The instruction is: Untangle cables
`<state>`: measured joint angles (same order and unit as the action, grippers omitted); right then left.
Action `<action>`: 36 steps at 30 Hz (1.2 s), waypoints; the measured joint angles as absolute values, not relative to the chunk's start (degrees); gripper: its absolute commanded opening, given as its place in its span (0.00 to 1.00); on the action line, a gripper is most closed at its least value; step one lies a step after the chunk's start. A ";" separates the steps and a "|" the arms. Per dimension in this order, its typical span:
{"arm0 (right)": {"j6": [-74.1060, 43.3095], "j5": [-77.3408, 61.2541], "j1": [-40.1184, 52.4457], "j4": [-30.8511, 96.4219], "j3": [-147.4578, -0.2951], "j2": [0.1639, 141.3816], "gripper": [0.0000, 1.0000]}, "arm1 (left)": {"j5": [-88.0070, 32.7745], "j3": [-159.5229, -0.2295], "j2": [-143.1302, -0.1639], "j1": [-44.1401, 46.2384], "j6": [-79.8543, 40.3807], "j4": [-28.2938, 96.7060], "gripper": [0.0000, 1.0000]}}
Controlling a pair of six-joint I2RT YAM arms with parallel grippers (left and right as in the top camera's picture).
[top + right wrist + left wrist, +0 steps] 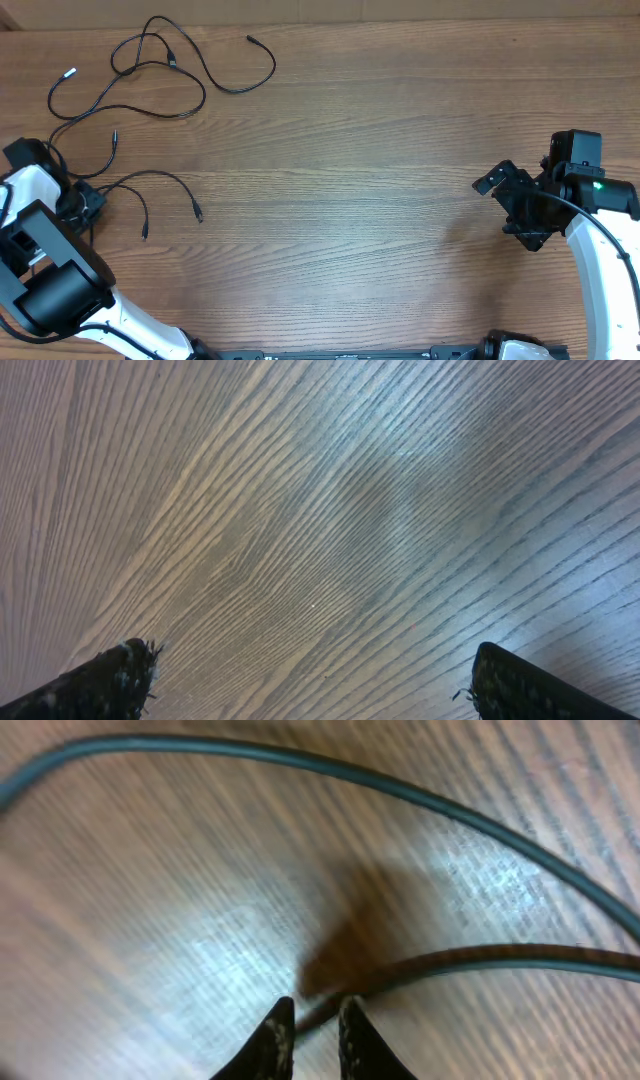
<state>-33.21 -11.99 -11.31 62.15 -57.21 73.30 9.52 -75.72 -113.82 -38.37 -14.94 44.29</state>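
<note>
Several thin black cables (150,70) lie looped together at the table's far left; one end has a silvery-white tip (70,72). One more thin cable (160,177) runs from the left edge and ends in small plugs. My left gripper (88,200) sits low at that cable's left end. In the left wrist view its gripper (315,1015) is slightly open over a dark cable (480,960), and another strand (300,760) arcs above. My right gripper (507,210) hovers far to the right, open (315,685) over bare wood.
The wooden table (360,150) stretches between the two arms. The left arm's white and black body (50,280) fills the near-left corner. The right arm (600,230) comes in from the right edge.
</note>
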 measured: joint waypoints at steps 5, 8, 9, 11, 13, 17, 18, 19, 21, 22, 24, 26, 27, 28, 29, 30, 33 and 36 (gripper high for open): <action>-33.17 -11.99 -11.31 62.11 -57.21 73.30 1.00 | 10.48 -85.97 -113.91 -38.35 -14.37 50.61 0.35; -33.17 -11.99 -11.31 62.11 -57.21 73.30 1.00 | 9.52 -90.39 -113.91 -38.33 -13.98 52.60 0.46; -33.19 -11.99 -11.31 62.11 -57.21 73.30 1.00 | 8.71 -91.44 -113.91 -38.24 -13.78 53.10 0.49; -33.17 -12.01 -11.31 62.13 -57.21 73.30 1.00 | 5.30 -92.71 -113.91 -38.11 -13.69 53.67 0.52; -33.17 -12.01 -11.31 62.13 -57.21 73.30 1.00 | 0.93 -92.75 -113.91 -37.82 -13.54 53.87 0.57; -33.19 -11.99 -11.31 62.13 -57.21 73.30 1.00 | -11.97 -92.75 -113.91 -36.27 -13.63 53.58 0.68; -33.19 -12.01 -11.31 62.15 -57.21 73.30 1.00 | -15.44 -92.75 -113.91 -35.55 -13.69 53.58 0.70; -33.17 -11.99 -11.31 62.11 -57.21 73.30 1.00 | -18.24 -92.75 -113.91 -34.61 -13.74 53.65 0.73; -33.19 -11.99 -11.31 62.15 -57.21 73.30 1.00 | -21.58 -92.79 -113.91 -32.38 -13.80 54.68 0.78; -33.17 -12.01 -11.31 62.11 -57.21 73.30 1.00 | -22.55 -92.79 -113.91 -30.79 -13.78 55.55 0.80; -33.17 -11.99 -11.31 62.13 -57.21 73.30 1.00 | -22.98 -92.79 -113.91 -25.23 -13.72 57.80 0.83; -33.19 -11.99 -11.31 62.15 -57.21 73.30 1.00 | -21.04 -92.82 -113.91 -19.64 -13.72 59.20 0.85; -33.19 -12.01 -11.31 62.17 -57.21 73.30 1.00 | -20.03 -92.82 -113.91 -17.06 -13.72 59.68 0.86; -33.17 -11.99 -11.31 62.15 -57.21 73.30 1.00 | -18.63 -92.82 -113.91 -14.04 -13.72 59.92 0.88; -33.17 -11.99 -11.31 62.13 -57.21 73.30 1.00 | -17.50 -92.82 -113.91 -11.53 -13.72 60.03 0.91; -33.17 -12.01 -11.31 62.11 -57.21 73.30 1.00 | -16.19 -92.82 -113.91 -8.47 -13.72 60.10 0.93; -33.17 -12.01 -11.31 62.15 -57.21 73.30 1.00 | -13.26 -92.92 -113.91 -0.69 -13.74 60.75 0.99; -33.17 -12.01 -11.31 62.13 -57.21 73.30 1.00 | -9.87 -94.06 -113.93 5.74 -14.22 63.44 1.00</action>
<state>-33.17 -12.01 -11.31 62.13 -57.21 73.30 -9.87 -94.06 -113.93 5.74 -14.22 63.44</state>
